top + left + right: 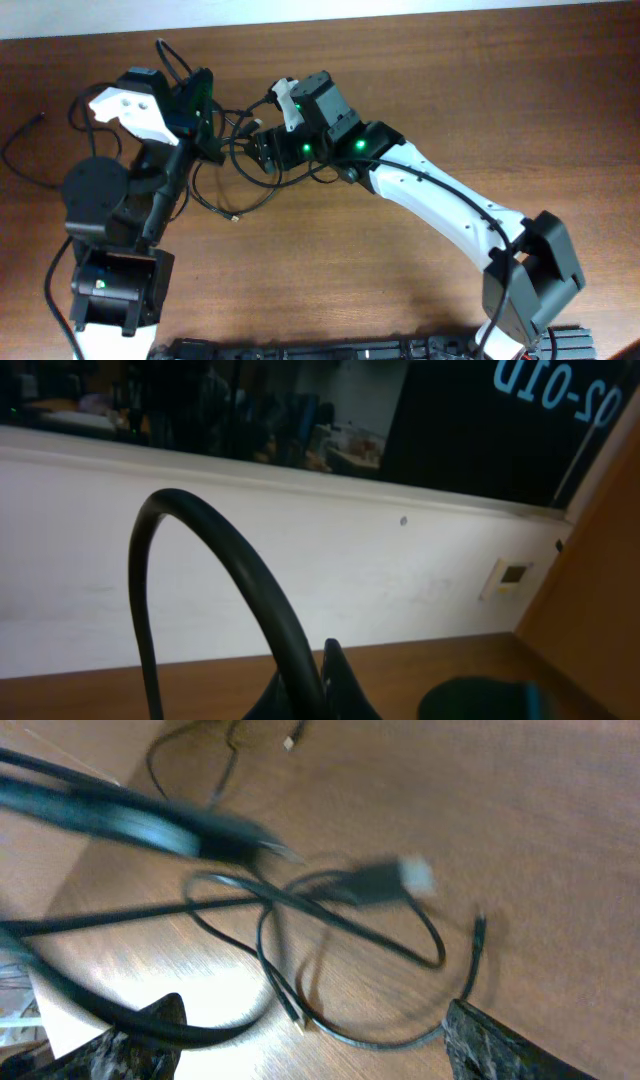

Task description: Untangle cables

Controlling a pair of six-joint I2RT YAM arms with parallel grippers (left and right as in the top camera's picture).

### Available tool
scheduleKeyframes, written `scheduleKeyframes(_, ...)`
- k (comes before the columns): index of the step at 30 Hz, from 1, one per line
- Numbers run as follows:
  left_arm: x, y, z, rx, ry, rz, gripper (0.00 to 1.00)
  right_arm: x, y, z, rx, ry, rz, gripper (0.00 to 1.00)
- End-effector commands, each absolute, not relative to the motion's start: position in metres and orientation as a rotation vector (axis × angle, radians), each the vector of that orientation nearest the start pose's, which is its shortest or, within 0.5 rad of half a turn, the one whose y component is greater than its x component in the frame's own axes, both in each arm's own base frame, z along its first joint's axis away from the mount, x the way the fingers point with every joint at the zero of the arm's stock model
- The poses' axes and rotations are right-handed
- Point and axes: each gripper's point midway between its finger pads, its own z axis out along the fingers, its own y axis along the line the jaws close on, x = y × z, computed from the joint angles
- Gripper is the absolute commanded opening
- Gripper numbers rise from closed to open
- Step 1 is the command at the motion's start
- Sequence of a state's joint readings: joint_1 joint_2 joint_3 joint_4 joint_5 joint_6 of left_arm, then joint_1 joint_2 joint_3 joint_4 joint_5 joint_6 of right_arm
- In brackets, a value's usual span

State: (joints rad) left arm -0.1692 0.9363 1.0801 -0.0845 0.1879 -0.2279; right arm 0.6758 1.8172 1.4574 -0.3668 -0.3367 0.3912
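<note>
The cables [240, 160] lie in a loose black tangle on the wooden table between my two grippers. In the right wrist view several thin cords [300, 920] loop across the wood, one with a pale plug end [415, 875]. My right gripper [310, 1020] is wide open well above them, with a loop lying between its fingers; it also shows in the overhead view [258, 148]. My left gripper [325, 685] is tilted up toward the wall and is shut on a black cable [230, 560] that arches out of its fingers. It sits at the tangle's left edge [208, 122].
One thin black cord [20, 150] trails off by the table's left edge. Another loose plug end [235, 215] lies on the wood in front of the tangle. A white wall [300, 560] runs behind the table's far edge. The arm bases stand at the front left and front right.
</note>
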Motion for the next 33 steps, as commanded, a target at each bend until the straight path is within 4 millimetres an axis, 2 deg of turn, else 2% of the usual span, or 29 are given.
scheduleKeyframes(1,0.322,-0.070,0.453,0.026,1.475,-0.394,0.00,0.366,0.354,0.159,-0.361,2.501,0.869,0.94)
scheduleKeyframes(2,0.324,-0.061,0.452,-0.024,1.477,-0.361,0.00,0.364,0.349,0.154,-0.298,2.539,0.851,0.96)
scheduleKeyframes(5,0.327,-0.035,0.452,-0.200,1.462,-0.305,0.00,0.359,0.346,0.147,-0.298,2.574,0.836,0.98)
scheduleKeyframes(7,0.328,-0.010,0.450,-0.380,1.430,-0.270,0.00,0.351,0.346,0.132,-0.296,2.603,0.835,0.98)
scheduleKeyframes(8,0.329,-0.004,0.449,-0.428,1.421,-0.263,0.00,0.348,0.348,0.127,-0.288,2.608,0.846,1.00)
scheduleKeyframes(9,0.331,0.001,0.446,-0.474,1.414,-0.254,0.00,0.341,0.358,0.122,-0.320,2.587,0.910,1.00)
scheduleKeyframes(10,0.334,0.002,0.444,-0.483,1.420,-0.251,0.00,0.337,0.367,0.119,-0.351,2.547,0.955,1.00)
scheduleKeyframes(13,0.339,-0.001,0.436,-0.474,1.450,-0.251,0.00,0.350,0.381,0.126,-0.492,2.344,0.971,1.00)
scheduleKeyframes(17,0.339,-0.002,0.435,-0.469,1.458,-0.254,0.00,0.363,0.397,0.134,-0.797,2.076,0.867,1.00)
scheduleKeyframes(19,0.339,-0.005,0.435,-0.455,1.464,-0.268,0.00,0.366,0.401,0.128,-0.899,1.997,0.812,1.00)
scheduleKeyframes(24,0.340,-0.014,0.435,-0.415,1.477,-0.308,0.00,0.378,0.412,0.113,-0.925,1.919,0.799,0.99)
scheduleKeyframes(25,0.340,-0.014,0.434,-0.416,1.479,-0.307,0.00,0.380,0.417,0.111,-0.930,1.889,0.821,0.95)
scheduleKeyframes(28,0.340,-0.014,0.434,-0.415,1.480,-0.307,0.00,0.374,0.435,0.107,-0.968,1.794,0.902,0.74)
scheduleKeyframes(30,0.340,-0.016,0.434,-0.409,1.481,-0.313,0.00,0.372,0.439,0.104,-0.972,1.790,0.903,0.67)
scheduleKeyframes(33,0.339,-0.022,0.436,-0.380,1.486,-0.343,0.00,0.373,0.438,0.104,-0.969,1.792,0.905,0.50)
